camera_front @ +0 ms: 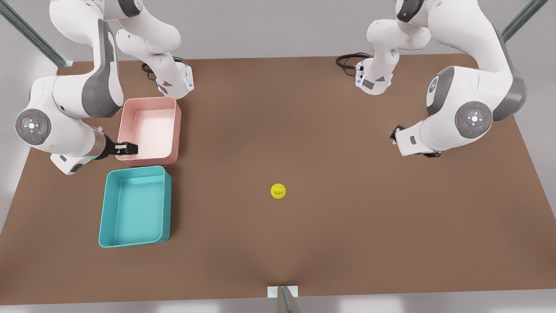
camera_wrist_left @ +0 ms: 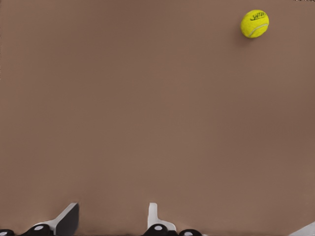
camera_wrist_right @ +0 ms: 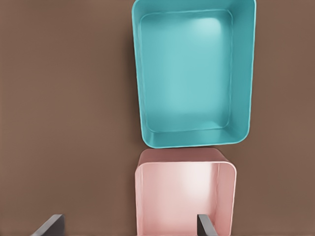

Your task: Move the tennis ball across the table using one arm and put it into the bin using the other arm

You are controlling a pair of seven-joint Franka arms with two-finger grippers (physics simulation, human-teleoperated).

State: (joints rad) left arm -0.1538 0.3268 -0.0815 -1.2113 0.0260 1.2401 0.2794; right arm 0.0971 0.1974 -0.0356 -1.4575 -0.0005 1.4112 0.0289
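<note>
Tennis ball (camera_front: 278, 191) lies loose on the bench (camera_front: 347, 243), well apart from the bin (camera_front: 106, 208) toward the front view's right, and neither hand is on it.

Going left to right, your right hand (camera_front: 127, 149) hovers just past the bin's far end, at the near corner of the pink tub (camera_front: 150, 102). Its fingers are spread wide and hold nothing. The pink tub sits just beside the bin, short end to short end. Beyond the ball, far from the bin, your left hand (camera_front: 397, 134) hangs over bare bench, also open and empty.

I judge the first step done: the ball already lies mid-bench within your right hand's reach, and the right hand is the one to take it next. You would bring it down over the ball, close it, and set the ball in the bin.

Between ball and bin the bench is open. Clear the bin's wall, and mind the pink tub next to it.
</note>
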